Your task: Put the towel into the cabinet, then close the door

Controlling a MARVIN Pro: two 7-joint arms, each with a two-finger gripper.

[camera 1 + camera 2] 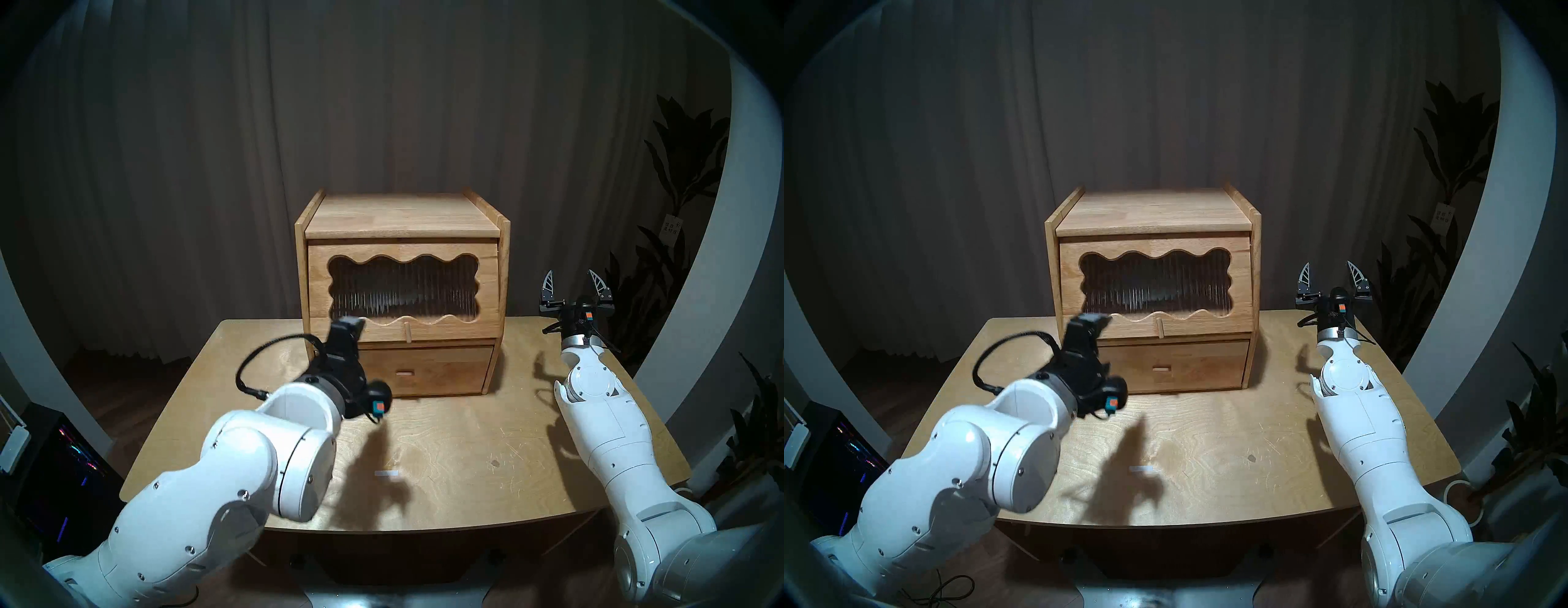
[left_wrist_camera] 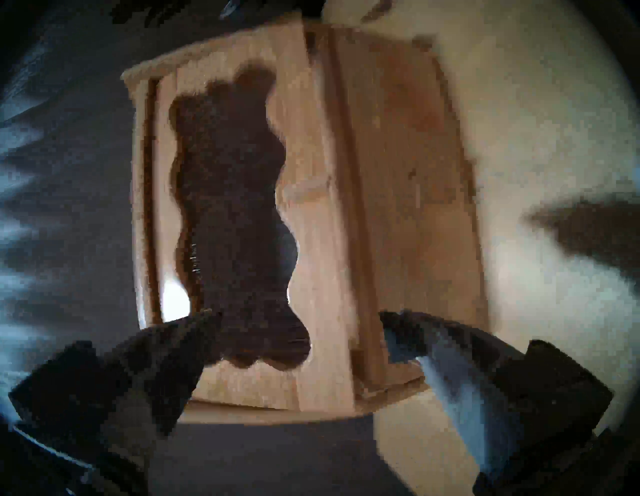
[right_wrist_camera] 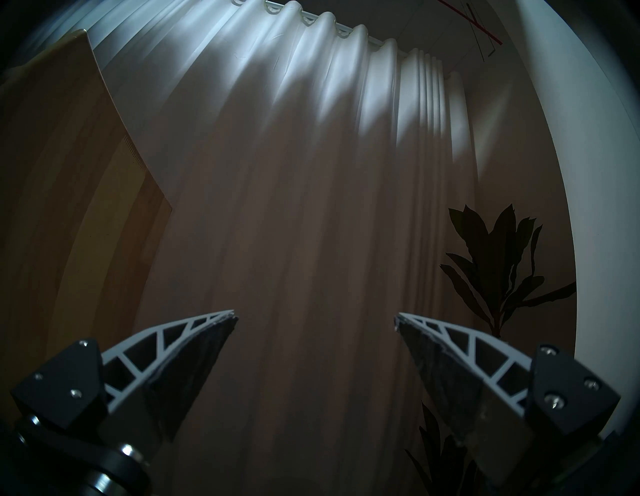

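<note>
The right gripper (image 3: 315, 317) is seen at the bottom of the view, its 2 fingers (image 3: 187, 360) spread wide apart with nothing held between them. The jaws are pointed up toward a pleated pale curtain (image 3: 311, 173), which is lit brightly near its top and shadowed lower down. At the left edge, a light-wood side panel of the cabinet (image 3: 69, 190) is shown, tall and curved by the lens. A dark leafy plant (image 3: 498, 263) is set at the right, beside a white curved wall (image 3: 588, 173).
</note>
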